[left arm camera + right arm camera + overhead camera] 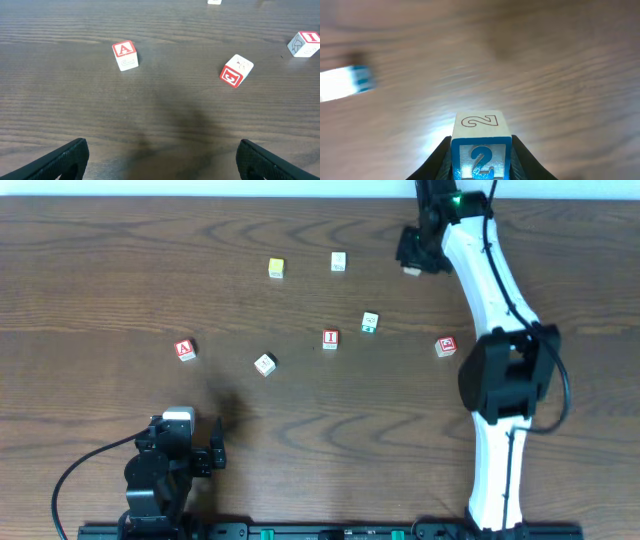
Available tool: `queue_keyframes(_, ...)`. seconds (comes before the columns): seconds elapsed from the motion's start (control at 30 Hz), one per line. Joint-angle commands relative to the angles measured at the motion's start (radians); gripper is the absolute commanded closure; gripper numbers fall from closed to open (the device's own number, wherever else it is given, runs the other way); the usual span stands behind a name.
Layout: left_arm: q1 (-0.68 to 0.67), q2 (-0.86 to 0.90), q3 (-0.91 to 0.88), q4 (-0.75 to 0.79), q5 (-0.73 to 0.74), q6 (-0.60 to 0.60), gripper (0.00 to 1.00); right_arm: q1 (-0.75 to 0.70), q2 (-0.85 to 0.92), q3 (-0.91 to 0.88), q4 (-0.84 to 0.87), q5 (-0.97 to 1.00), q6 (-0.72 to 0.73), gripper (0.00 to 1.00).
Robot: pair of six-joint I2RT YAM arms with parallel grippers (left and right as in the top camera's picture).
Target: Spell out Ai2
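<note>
The A cube sits at the left of the table and shows in the left wrist view. The I cube sits mid-table, also at the right edge of the left wrist view. My right gripper is at the far back, shut on the blue 2 cube. In the right wrist view the 2 cube sits between the fingers above the table. My left gripper is open and empty near the front edge, well short of the A cube.
A yellow cube and a pale cube lie at the back. A green-marked cube lies beside the I cube. A red-marked cube lies right of it. Another cube with a red side symbol lies between A and I.
</note>
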Motion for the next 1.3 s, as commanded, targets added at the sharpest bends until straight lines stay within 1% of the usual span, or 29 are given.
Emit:
queue_keyframes(0.0,0.002,-0.006,-0.007,0.000,-0.001,0.011,0.05,0.092,-0.062,0.027,-0.044,-0.047,-0.007,0.99)
queue_keyframes(0.1,0.002,-0.006,-0.007,0.000,-0.001,0.011,0.05,0.160,-0.051,0.010,-0.056,-0.102,-0.067,0.99)
queue_keyframes(0.17,0.002,-0.006,-0.007,0.000,-0.001,0.011,0.05,0.206,-0.049,-0.018,-0.039,-0.092,-0.093,0.99)
queue_keyframes(0.3,0.002,-0.006,-0.007,0.000,-0.001,0.011,0.05,0.253,-0.049,-0.090,0.003,-0.060,-0.095,0.98)
queue_keyframes(0.53,0.002,-0.006,-0.007,0.000,-0.001,0.011,0.05,0.239,-0.049,-0.309,0.081,-0.094,-0.085,0.98)
queue_keyframes(0.63,0.002,-0.006,-0.007,0.000,-0.001,0.011,0.05,0.234,-0.049,-0.360,0.129,-0.095,-0.085,0.99)
queue_keyframes(0.8,0.002,-0.006,-0.007,0.000,-0.001,0.011,0.05,0.225,-0.049,-0.423,0.214,-0.094,-0.100,0.98)
queue_keyframes(0.87,0.002,-0.006,-0.007,0.000,-0.001,0.011,0.05,0.218,-0.049,-0.450,0.223,-0.092,-0.100,0.98)
queue_keyframes(0.93,0.002,-0.006,-0.007,0.000,-0.001,0.011,0.05,0.207,-0.049,-0.475,0.218,-0.064,-0.097,0.99)
queue_keyframes(1.0,0.002,-0.006,-0.007,0.000,-0.001,0.011,0.05,0.186,-0.049,-0.488,0.193,-0.018,-0.054,0.98)
queue_keyframes(1.13,0.002,-0.006,-0.007,0.000,-0.001,0.011,0.05,0.159,-0.055,-0.486,0.189,-0.028,-0.047,0.98)
queue_keyframes(1.27,0.002,-0.006,-0.007,0.000,-0.001,0.011,0.05,0.172,-0.064,-0.486,0.171,-0.090,-0.039,0.98)
